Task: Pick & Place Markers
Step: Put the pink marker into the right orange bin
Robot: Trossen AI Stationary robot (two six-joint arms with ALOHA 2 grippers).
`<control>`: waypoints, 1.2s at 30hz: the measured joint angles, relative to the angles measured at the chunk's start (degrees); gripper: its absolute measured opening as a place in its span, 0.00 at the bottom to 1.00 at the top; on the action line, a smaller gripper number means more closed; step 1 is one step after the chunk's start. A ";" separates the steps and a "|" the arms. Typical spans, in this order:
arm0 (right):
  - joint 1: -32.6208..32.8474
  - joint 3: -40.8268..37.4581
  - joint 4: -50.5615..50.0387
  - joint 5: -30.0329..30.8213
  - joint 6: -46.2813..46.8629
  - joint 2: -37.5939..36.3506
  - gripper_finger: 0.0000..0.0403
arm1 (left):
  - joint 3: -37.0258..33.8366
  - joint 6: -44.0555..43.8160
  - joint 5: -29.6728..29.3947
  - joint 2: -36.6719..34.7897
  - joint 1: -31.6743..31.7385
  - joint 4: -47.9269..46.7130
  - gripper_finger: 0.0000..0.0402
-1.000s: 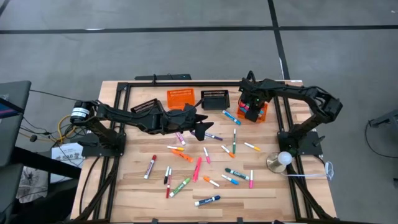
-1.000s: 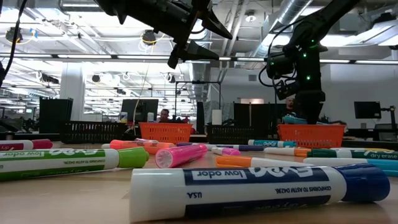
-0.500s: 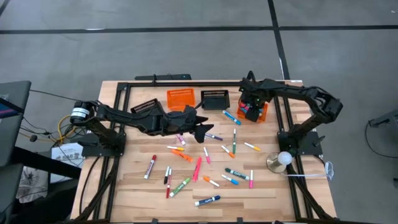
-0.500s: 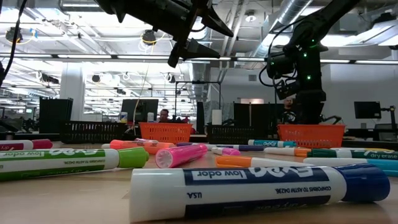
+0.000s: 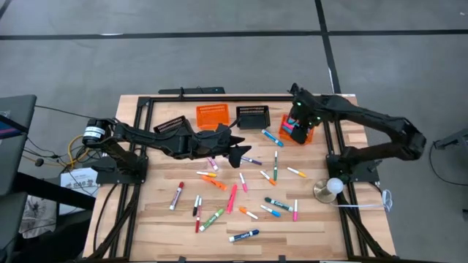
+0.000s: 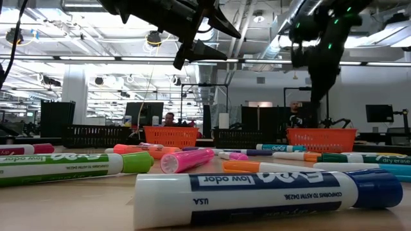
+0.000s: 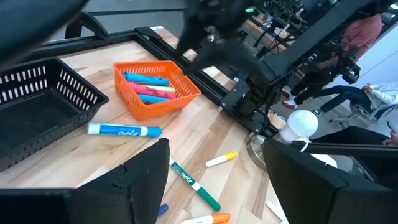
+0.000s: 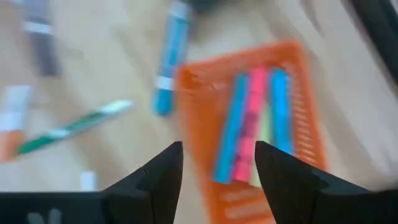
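My right pincer [image 8: 214,180] is hanging empty, fingers apart, above the orange basket [image 8: 298,87] at the worktop's [image 5: 161,219] far right, where blue, pink and yellow markers [image 8: 252,121] are lying side by side. My left pincer [image 7: 211,180] is hovering wide and empty over the middle. Loose markers [image 5: 234,196] are lying scattered across the boards. 2 black baskets [image 5: 252,115] are sitting along the far edge.

One camera looks straight down on my whole table [image 5: 157,219]; another sits at tabletop height, facing the room. My wrist cameras look past my fingers, both seeing the orange basket [image 7: 186,93] [image 8: 205,93].
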 joint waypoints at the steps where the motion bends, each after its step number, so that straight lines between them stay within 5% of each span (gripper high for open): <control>1: 1.00 0.00 0.02 -1.24 0.16 -1.40 0.47 | 0.00 0.02 0.00 0.00 0.00 0.00 0.64; 20: 26.64 0.00 7.00 -5.64 6.01 -16.63 0.47 | 0.00 2.64 0.03 0.00 -3.68 0.00 0.64; 27: 30.37 -0.04 7.23 4.23 10.18 -24.36 0.46 | 0.00 2.58 0.04 0.02 -5.29 0.00 0.64; 36: 33.57 -7.98 11.33 4.75 18.26 -38.63 0.46 | -0.02 2.36 0.00 0.02 -5.31 0.02 0.64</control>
